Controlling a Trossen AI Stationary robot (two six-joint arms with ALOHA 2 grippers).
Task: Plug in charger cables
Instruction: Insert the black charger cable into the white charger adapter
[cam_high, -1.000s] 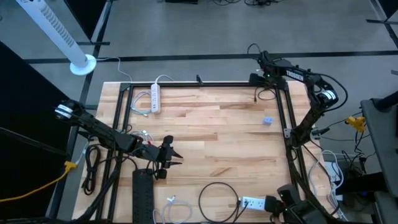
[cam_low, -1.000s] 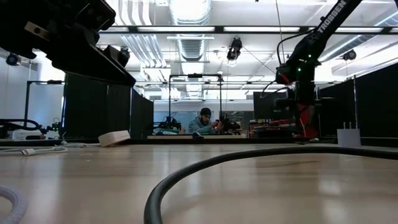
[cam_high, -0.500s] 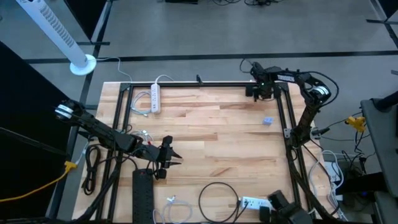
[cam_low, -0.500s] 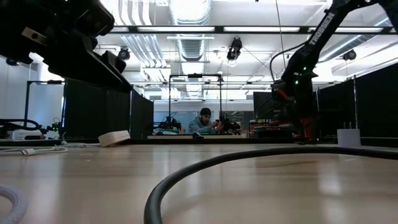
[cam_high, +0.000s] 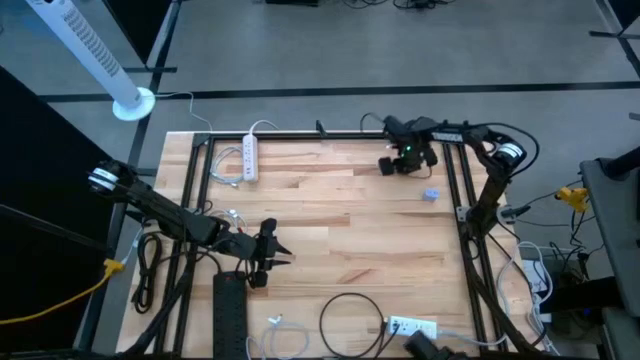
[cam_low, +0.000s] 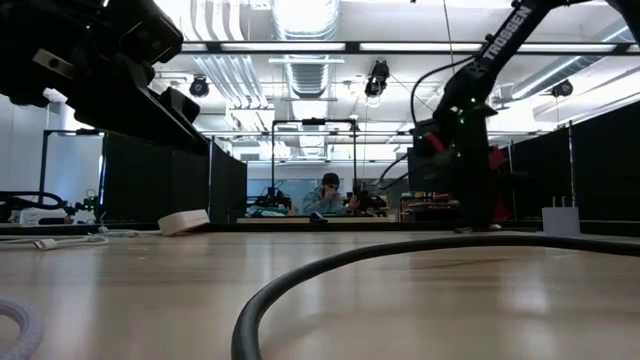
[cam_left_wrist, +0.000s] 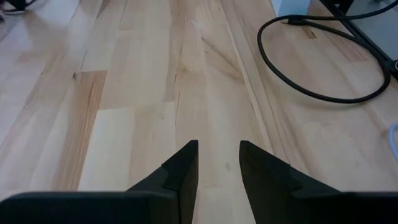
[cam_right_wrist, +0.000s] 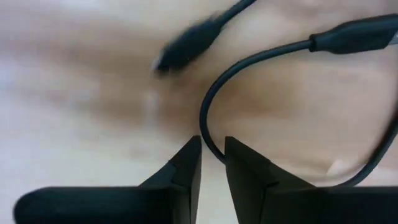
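**Thin black cable lying at the far edge**

Right gripper (cam_right_wrist: 212, 155) near the plank table's (cam_high: 340, 200) far right rim — fingers parted over a thin, glossy black cable (cam_right_wrist: 249, 68), looped. Left gripper (cam_left_wrist: 217, 163) near the front-left — fingers slightly parted, empty, bare wood ahead.

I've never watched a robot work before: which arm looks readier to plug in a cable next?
Probably the right. The right gripper is partly open over a thin black cable at the far right of the table, while the left gripper is open over bare wood.
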